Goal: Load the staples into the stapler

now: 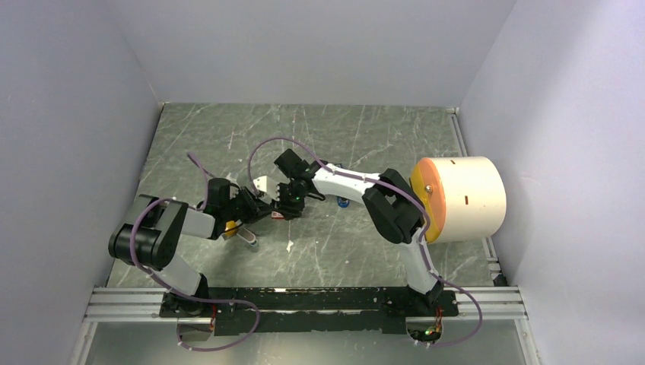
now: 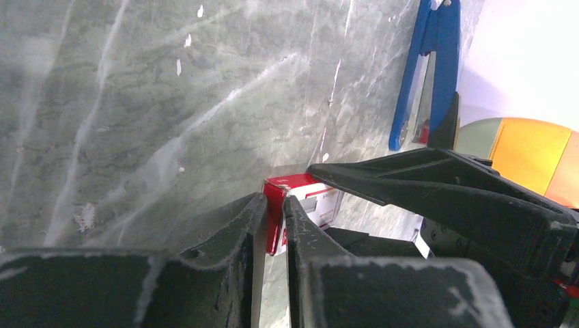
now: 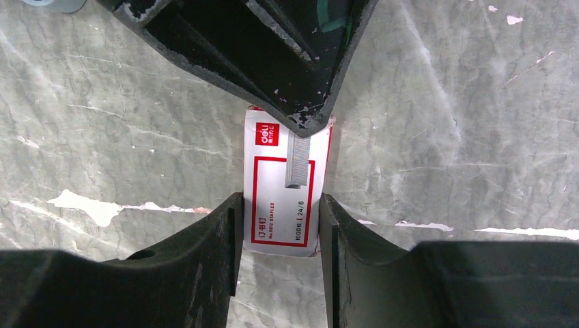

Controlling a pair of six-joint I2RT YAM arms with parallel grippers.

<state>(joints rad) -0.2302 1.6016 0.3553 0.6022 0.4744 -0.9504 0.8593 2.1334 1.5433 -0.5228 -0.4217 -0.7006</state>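
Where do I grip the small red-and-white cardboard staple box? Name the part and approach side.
Grip its two long side edges, coming down from above at a slant: the small red-and-white cardboard staple box lies flat, printed face up, and its narrow width fits between the right gripper's fingers.

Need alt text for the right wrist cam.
A small red-and-white staple box lies on the grey marbled table, held at its sides between the jaws of the right gripper. The black left gripper covers the box's far end.
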